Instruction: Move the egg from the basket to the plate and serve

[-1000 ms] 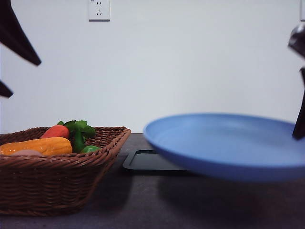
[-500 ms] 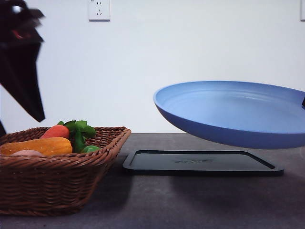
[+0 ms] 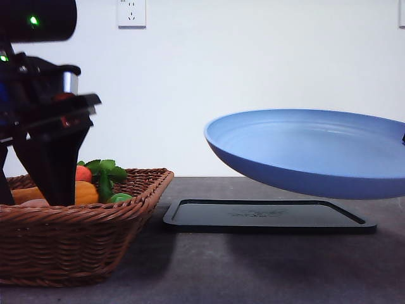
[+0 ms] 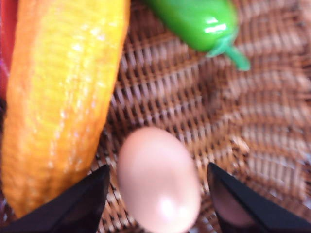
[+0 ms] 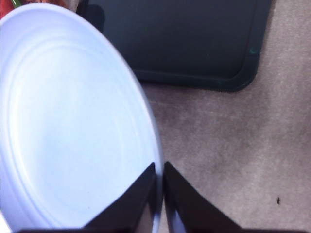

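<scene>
Left gripper down inside the basket, fingers spread, egg lying between them on the wicker beside the corn cob. Right gripper pinches the plate rim, plate held above the black tray.
</scene>
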Controlling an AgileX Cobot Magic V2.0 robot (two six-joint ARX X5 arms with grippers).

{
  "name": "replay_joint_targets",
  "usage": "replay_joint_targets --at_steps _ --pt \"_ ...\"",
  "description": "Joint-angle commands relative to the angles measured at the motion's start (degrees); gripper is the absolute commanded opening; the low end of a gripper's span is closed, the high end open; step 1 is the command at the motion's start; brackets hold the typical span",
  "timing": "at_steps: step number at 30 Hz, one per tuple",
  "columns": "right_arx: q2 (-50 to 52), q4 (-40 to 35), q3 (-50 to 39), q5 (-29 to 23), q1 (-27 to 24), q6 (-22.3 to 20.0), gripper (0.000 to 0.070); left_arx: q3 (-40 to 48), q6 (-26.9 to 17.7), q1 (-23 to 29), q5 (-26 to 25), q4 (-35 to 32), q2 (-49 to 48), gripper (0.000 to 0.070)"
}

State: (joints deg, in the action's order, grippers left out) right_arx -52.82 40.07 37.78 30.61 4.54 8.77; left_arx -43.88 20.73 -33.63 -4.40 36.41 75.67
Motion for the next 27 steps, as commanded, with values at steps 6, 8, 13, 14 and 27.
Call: replay_joint_targets --at_steps 6,8,13,14,27 --pt "-0.2 -0.4 0.9 0.4 0.0 -0.7 0.0 -1.0 -0.6 -0.5 0.3 -1.3 2.3 0.0402" --pt "-0.2 -0.4 0.9 0.4 0.0 -0.7 0.0 -1.0 -0.6 -0.5 0.3 -1.2 2.3 0.0366" --pt "-0.2 -0.5 0.9 0.4 0.0 -0.7 0.0 -1.0 -1.5 -0.5 0.3 0.1 2.3 0.0228" --pt "-0.2 -0.5 0.9 0.4 0.0 -0.7 0.0 -1.0 -2.0 -0.5 0.3 0.3 2.3 0.0214" --pt "-0.3 -0.6 0.9 0.4 0.1 -0.6 0.0 -13.4 -5.7 -0.6 -1.0 7.6 2.2 0.0198"
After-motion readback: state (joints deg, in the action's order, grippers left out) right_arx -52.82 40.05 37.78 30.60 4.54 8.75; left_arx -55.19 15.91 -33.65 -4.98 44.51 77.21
